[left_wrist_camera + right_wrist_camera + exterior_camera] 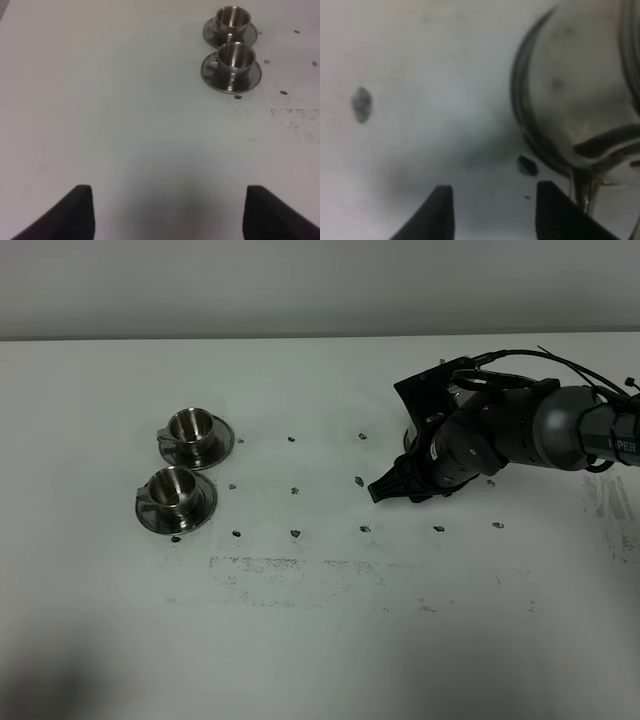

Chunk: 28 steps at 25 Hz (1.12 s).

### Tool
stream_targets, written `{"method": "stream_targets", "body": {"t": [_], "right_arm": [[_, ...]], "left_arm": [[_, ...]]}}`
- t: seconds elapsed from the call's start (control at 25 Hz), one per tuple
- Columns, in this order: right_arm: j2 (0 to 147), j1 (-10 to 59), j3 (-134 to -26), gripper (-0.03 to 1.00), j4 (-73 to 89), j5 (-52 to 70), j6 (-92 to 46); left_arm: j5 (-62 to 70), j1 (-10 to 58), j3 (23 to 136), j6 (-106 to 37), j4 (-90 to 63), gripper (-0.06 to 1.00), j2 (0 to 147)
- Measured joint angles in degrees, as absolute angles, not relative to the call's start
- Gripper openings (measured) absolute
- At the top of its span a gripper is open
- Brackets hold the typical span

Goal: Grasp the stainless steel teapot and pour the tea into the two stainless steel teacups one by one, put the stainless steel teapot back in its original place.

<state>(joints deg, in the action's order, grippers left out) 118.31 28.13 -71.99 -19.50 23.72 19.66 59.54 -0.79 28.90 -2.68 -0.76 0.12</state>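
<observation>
The shiny, round-bodied stainless steel teapot [560, 100] stands on the right side of the white surface [300, 660]. In the high view the black right arm [500, 435] covers almost all of it. The right end effector [492, 202] sits low just beside the pot. Its black fingers are partly spread with only bare surface between them, and it holds nothing. One finger is close to the pot's wall, but blur hides whether they touch. The left end effector [175, 212] has its fingers spread wide and is empty. It faces the cups from well away.

On the left stand the far teacup [190, 426] and the near teacup [172, 490], matching small shiny stainless steel vessels with side handles. Each sits on a round steel saucer [226, 440]. The saucers lie just beside each other, and whether they touch cannot be told.

A broad flat stretch of surface separates the teacups from the teapot. It carries rows of small dark spots [295, 490] and a smudged grey patch [300, 570]. Behind everything, the surface's far edge meets a grey wall [300, 290]. The arm's black cables [560, 358] loop near that edge.
</observation>
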Motion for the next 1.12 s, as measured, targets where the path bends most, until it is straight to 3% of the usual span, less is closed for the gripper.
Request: {"method": "stream_targets", "body": {"t": [0.48, 0.84, 1.12], "right_arm": [[117.94, 28.22, -71.99, 0.39, -26.43, 28.10, 25.79], [108.03, 31.24, -71.94, 0.39, -18.23, 34.57, 19.52], [102.31, 29.30, -77.02, 0.39, -10.79, 41.51, 13.75]], "left_arm": [[59.54, -0.79, 28.90, -2.68, -0.76, 0.61, 0.12], [59.54, -0.79, 28.90, -2.68, -0.76, 0.61, 0.12], [59.54, -0.79, 28.90, -2.68, -0.76, 0.61, 0.12]]}}
